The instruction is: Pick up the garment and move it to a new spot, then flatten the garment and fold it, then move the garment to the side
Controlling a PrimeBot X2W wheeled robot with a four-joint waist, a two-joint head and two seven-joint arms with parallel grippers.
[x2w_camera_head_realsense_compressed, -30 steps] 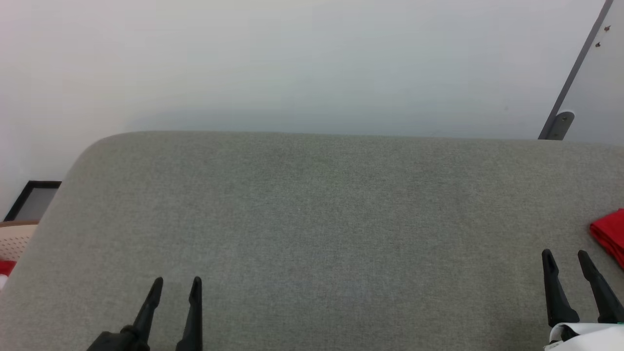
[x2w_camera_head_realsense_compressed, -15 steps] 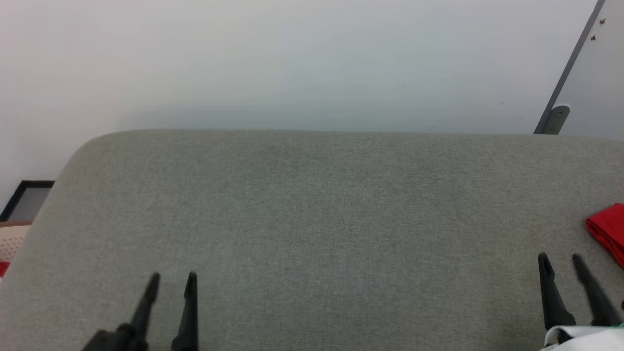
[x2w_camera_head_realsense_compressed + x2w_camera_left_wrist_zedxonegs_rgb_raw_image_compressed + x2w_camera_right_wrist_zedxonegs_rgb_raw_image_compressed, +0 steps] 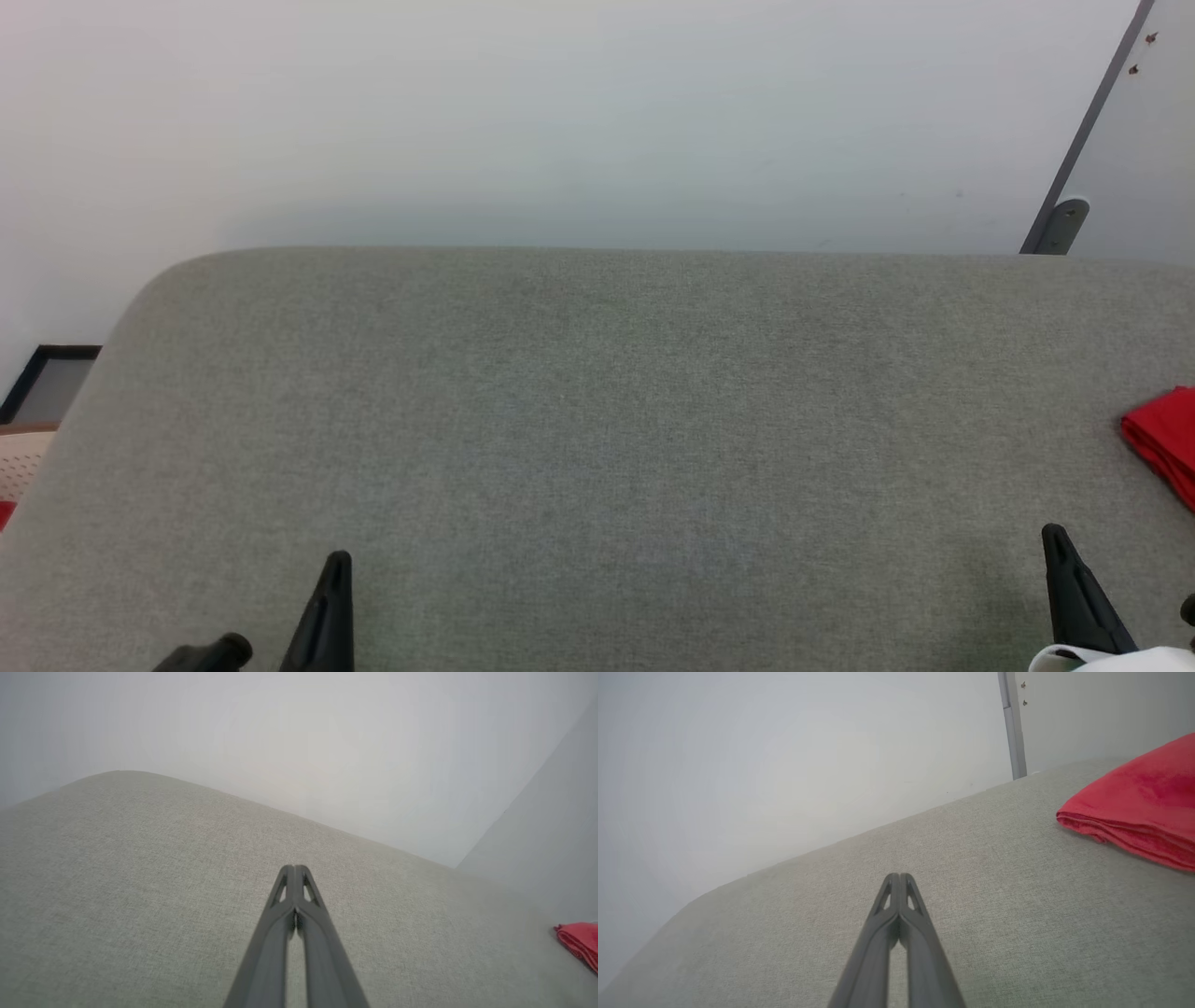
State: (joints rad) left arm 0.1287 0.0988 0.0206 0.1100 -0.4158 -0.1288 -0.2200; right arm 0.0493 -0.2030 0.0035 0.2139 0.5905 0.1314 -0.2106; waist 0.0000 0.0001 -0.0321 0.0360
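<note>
- Worktop (image 3: 597, 420): covered in grey woven fabric and lying flat. Its far corner is rounded on the left pincer's side.
- Room: a plain pale wall (image 3: 560, 121) rises behind the far edge. Beyond the right pincer a grey strip (image 3: 1083, 140) slants upward, with a lighter panel (image 3: 1167, 140) past it.
- Left pincer (image 3: 338, 565): low at the near edge. The wrist view shows both dark fingers pressed together into one point, with nothing between them. The tip does not touch the fabric.
- Right pincer (image 3: 1055, 534): same posture, fingers pressed together and empty. A pale forearm (image 3: 1111, 658) sits just behind it.
- Garment (image 3: 1167, 434): red, lying on the worktop ahead of the right pincer and to its right. It is near that pincer but not touching it, and well apart from the left pincer. The picture's edge cuts it off.
- Head view: outward of the left pincer, past the worktop's edge, are a dark frame (image 3: 51, 378), a pale perforated thing (image 3: 23, 457) and a red scrap (image 3: 5, 513).
- Right wrist view: the garment appears close up as soft knit, folded, with layered edges stacked along the side facing the fingers. The strip stands upright here.
- Left wrist view: the garment is a small red corner far to the right of the fingers. The worktop's rounded edge meets the wall ahead.
- Count: two pincers, one garment, one strip, two screws (image 3: 1150, 38) on the panel, one dark frame.
</note>
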